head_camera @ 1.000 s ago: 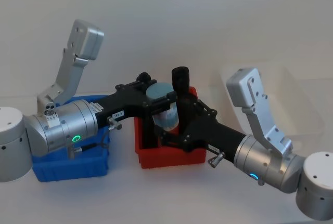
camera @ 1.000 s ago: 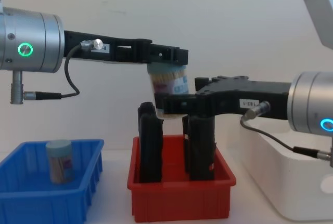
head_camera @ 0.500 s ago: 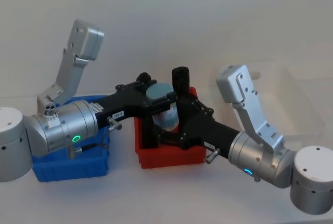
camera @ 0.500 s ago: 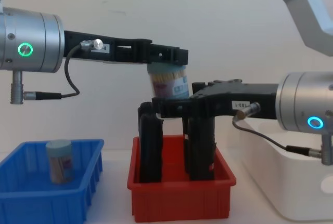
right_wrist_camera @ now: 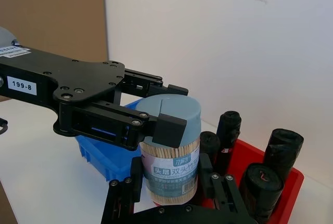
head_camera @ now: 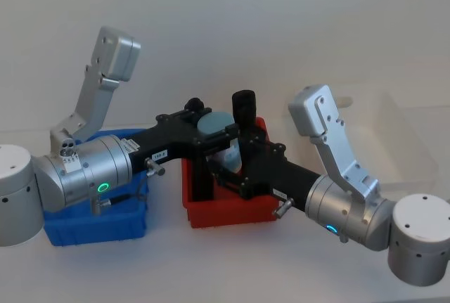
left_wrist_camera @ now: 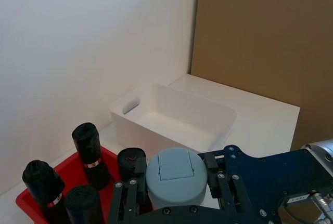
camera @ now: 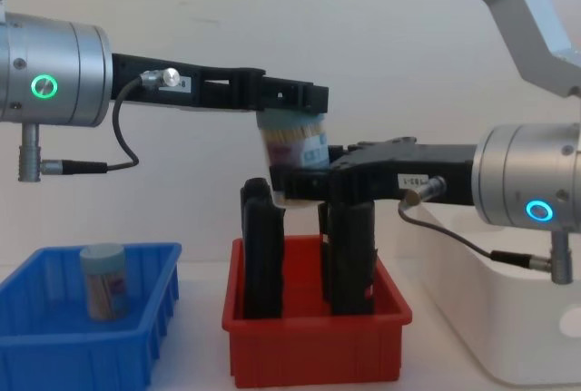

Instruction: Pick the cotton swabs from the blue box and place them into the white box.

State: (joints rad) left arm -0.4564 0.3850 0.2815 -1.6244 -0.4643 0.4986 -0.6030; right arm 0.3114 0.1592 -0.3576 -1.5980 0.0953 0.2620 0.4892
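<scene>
Above the red bin [camera: 313, 355], left claw [right_wrist_camera: 169, 109], tagged "199-8", clamps cotton swabs [right_wrist_camera: 170, 168] by the lid; right claw [right_wrist_camera: 171, 183] below, grip unclear.

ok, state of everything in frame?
held cotton swabs jar: lidded, airborne over red bin
left gripper: shut on its lid
right gripper: around its lower body
second jar: upright in blue box
white box: empty
black rolls: upright in red bin
</scene>
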